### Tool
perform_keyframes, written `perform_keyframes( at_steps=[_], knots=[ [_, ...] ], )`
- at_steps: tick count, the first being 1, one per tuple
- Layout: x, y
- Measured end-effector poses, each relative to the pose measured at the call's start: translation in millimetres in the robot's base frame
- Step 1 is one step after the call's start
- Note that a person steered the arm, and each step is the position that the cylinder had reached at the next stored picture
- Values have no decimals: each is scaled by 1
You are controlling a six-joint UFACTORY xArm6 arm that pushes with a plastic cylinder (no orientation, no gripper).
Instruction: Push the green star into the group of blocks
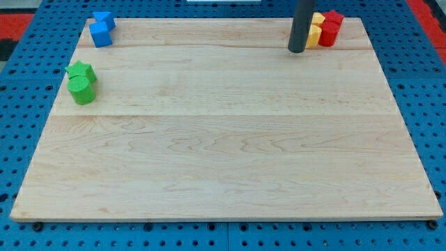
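A pale wooden board (223,139) lies on a blue perforated base, with a red strip showing at the view's top corners.

In the camera view, the only one, the dark rod comes down from the top edge and my tip (297,50) rests near the board's top right, touching or just beside a yellow block (316,31). Against that yellow block's right side stands a red block (331,28), and there may be two of each colour stacked or abutting; the shapes are too crowded to tell. There are no fingers to speak of: the arm ends in a bare rod, so nothing is clenched or grasped.

The green star (81,70) sits near the board's left edge, well apart from my tip, at about 9 o'clock from it and slightly lower in the view. A second green block (83,90), rounded or many-sided, touches the star at its 6 o'clock. Two blue blocks (103,28) huddle at the top left corner, at roughly 1 o'clock from the star.

Which cluster counts as the group is a judgement. If it is the yellow-red one, the star must travel towards 3 o'clock, so my tip would first need to cross the board and come round to the star's left side.
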State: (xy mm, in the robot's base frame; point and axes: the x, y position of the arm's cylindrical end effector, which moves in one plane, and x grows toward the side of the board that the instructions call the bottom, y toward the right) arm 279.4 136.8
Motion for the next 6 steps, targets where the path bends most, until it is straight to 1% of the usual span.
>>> perform_keyframes(
  at_steps=[1, 2, 3, 4, 5, 6],
  knots=[
    [-18, 3],
    [-22, 17],
    [-22, 17],
    [-13, 0],
    [32, -28],
    [107, -89]
  ],
)
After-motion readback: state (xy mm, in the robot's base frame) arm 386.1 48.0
